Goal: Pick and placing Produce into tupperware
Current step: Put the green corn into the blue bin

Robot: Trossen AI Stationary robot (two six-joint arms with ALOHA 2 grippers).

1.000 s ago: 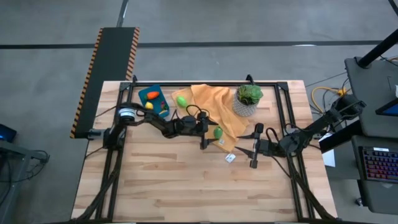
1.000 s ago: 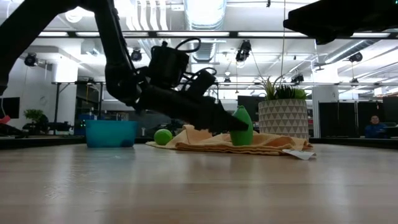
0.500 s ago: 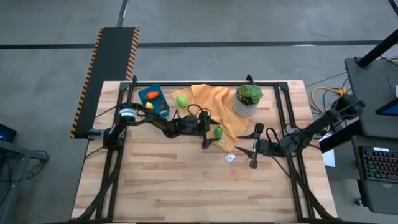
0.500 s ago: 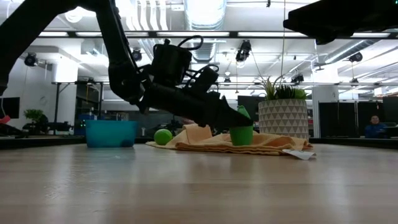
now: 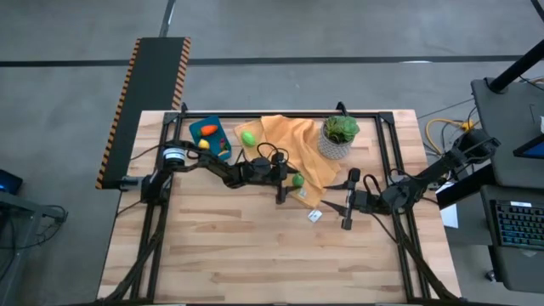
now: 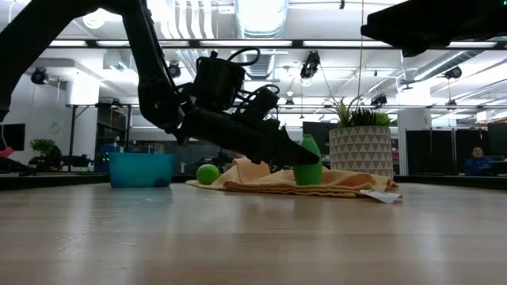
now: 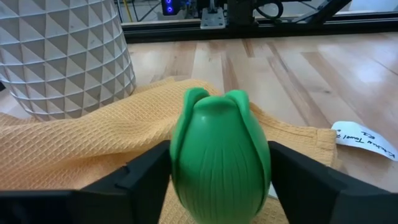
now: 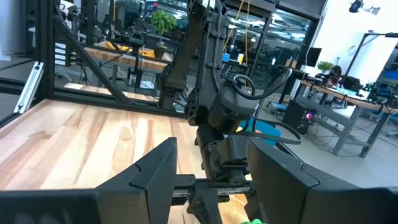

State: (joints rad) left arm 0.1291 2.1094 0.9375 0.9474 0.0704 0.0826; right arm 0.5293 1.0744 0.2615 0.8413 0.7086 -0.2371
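Note:
A green toy vegetable point(image 5: 297, 179) stands upright on the orange-yellow cloth point(image 5: 293, 140), and my left gripper point(image 5: 287, 180) is closing on it. It fills the middle of the left wrist view point(image 7: 221, 162). A round green fruit point(image 5: 247, 137) lies at the cloth's left edge, also in the low view point(image 6: 208, 173). The blue tupperware point(image 5: 218, 125) sits at the far left and holds orange and yellow produce. My right gripper point(image 5: 347, 204) waits open over the table's right half, apart from everything. My left gripper has the green vegetable's body point(image 7: 186, 180) between its two fingers point(image 7: 146, 177), one on each side. The fingers come slanting down from the table's left point(image 6: 269, 146). The vegetable stands upright with its base point(image 6: 307, 180) on the cloth.
A leafy plant in a pale patterned pot point(image 5: 338, 136) stands on the cloth's far right corner, close behind the vegetable point(image 7: 62, 50). A white tag point(image 5: 314, 216) lies by the cloth's near corner. Bare wood lies along the near half of the table point(image 5: 255, 263).
My left gripper has closed partway about the green vegetable. The vegetable stays on the cloth in nearly the same place.

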